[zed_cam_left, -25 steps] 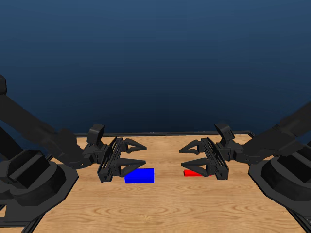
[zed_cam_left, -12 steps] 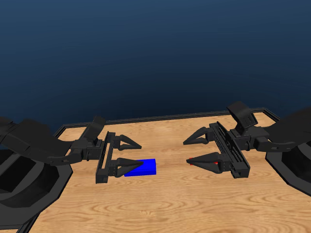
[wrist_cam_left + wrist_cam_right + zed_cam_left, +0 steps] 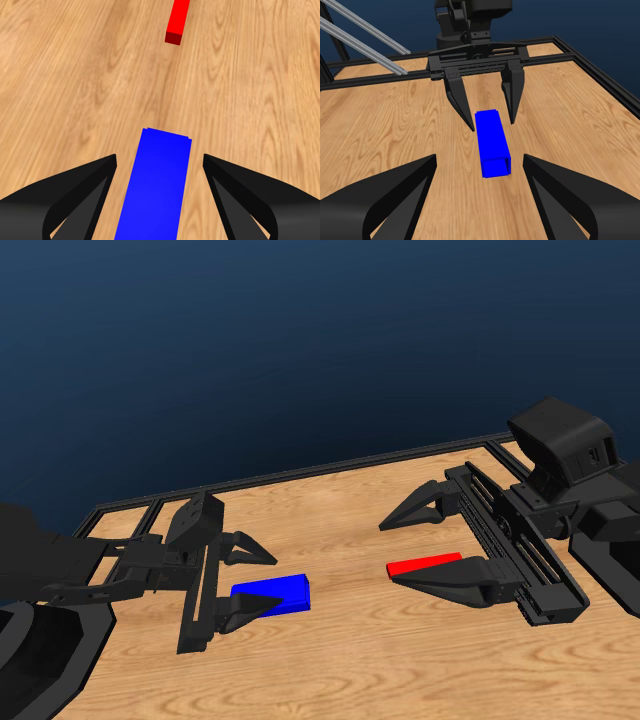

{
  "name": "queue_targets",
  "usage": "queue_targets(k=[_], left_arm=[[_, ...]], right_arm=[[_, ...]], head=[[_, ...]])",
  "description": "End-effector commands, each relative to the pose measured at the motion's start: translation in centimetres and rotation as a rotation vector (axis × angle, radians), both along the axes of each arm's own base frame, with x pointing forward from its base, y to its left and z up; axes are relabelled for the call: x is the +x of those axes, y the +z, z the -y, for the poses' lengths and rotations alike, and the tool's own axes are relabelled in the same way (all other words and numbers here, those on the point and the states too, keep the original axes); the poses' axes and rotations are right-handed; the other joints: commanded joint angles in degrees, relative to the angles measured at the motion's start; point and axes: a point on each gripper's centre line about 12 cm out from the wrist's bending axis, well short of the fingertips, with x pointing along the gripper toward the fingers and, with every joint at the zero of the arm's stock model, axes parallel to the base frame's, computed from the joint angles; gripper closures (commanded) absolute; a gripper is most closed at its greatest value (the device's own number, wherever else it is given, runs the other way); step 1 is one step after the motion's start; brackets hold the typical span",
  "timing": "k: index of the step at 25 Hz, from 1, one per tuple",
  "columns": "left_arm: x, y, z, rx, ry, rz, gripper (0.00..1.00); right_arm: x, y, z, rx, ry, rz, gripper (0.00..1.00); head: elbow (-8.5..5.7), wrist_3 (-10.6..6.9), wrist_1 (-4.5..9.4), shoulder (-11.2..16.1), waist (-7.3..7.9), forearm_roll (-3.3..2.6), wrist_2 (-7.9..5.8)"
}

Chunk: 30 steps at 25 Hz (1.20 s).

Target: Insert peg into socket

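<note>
At the left of the head view, the left claw [image 3: 245, 580] hangs low over the wooden worktop [image 3: 340, 670] with its jaws spread wide, one on each side of the near end of the socket [image 3: 272, 594]. The left wrist view shows bare wood between each jaw and the blue block's sides, so the jaws do not touch the socket [image 3: 157, 185], which lies flat on the worktop [image 3: 75, 90]. In the right wrist view the socket [image 3: 492, 142] shows its hollow open end turned toward the right arm, with the left claw [image 3: 487, 107] straddling its far end.

Toward the middle, a stretch of bare wood separates the socket from the peg [image 3: 424, 565]. The peg lies flat on the worktop, a thin red bar; in the left wrist view the peg [image 3: 178, 20] lies roughly in line with the socket's long axis, well apart from it.

At the right, the right claw [image 3: 392, 552] is also spread wide. Its lower jaw crosses in front of the peg's right end in the head view; whether it touches the peg cannot be told. In the right wrist view the peg does not appear between the right arm's own jaws.
</note>
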Motion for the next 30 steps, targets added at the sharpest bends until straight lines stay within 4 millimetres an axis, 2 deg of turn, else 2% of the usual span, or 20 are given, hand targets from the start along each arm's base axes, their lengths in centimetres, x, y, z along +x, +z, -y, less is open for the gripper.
queue_targets(k=[1, 6, 9, 11, 12, 17, 23, 27, 30], left_arm=[[0.9, -0.5, -0.4, -0.023, 0.012, -0.073, 0.0], [1.0, -3.5, -0.8, -0.045, 0.028, -0.191, 0.0], [0.8, -4.7, -1.0, -0.062, 0.046, -0.234, 0.0], [1.0, -4.5, -0.9, -0.059, 0.04, -0.23, 0.02], [1.0, -4.4, -0.7, -0.053, 0.029, -0.225, 1.0], [1.2, -3.5, -0.3, -0.052, 0.019, -0.199, 1.0], [1.0, -2.9, 0.3, -0.055, 0.009, -0.184, 1.0], [0.9, -2.6, 0.6, -0.058, 0.005, -0.174, 1.0], [0.8, -2.4, 0.8, -0.061, 0.003, -0.164, 1.0]], right_arm=[[-0.9, 1.2, 0.2, 0.006, -0.015, 0.063, 0.0], [-2.5, 0.4, 0.3, 0.028, -0.033, 0.045, 0.0], [-3.5, -0.5, 1.0, 0.057, -0.069, 0.014, 0.0], [-4.0, -1.6, 1.3, 0.075, -0.089, -0.04, 0.0], [-4.1, -2.2, 1.6, 0.09, -0.103, -0.065, 0.0], [-3.8, -5.6, 2.3, 0.098, -0.122, -0.256, 0.0], [-3.4, -6.9, 3.0, 0.065, -0.116, -0.394, 0.0], [-2.9, -7.0, 3.3, 0.055, -0.112, -0.433, 0.0], [-2.1, -8.0, 3.2, 0.055, -0.097, -0.487, 0.0]], head=[[-2.14, 0.4, 0.62, 1.05, -1.27, -0.07, 0.15], [-3.03, 0.34, 0.88, 2.18, -2.14, -0.23, 0.03], [-3.2, 0.1, 0.88, 2.32, -2.41, -0.33, -0.13], [-3.13, -0.2, 0.94, 2.19, -2.5, -0.39, -0.25], [-3.02, -0.44, 0.86, 2.07, -2.54, -0.45, -0.42], [-2.4, -2.65, 0.36, 1.38, -2.76, -1.03, -2.15], [-1.76, -5.54, -0.42, 0.68, -2.68, -1.7, -4.41], [-1.65, -6.24, -0.68, 0.52, -2.27, -1.85, -5.23], [-1.62, -6.45, -0.56, 0.52, -1.76, -1.85, -5.53]])
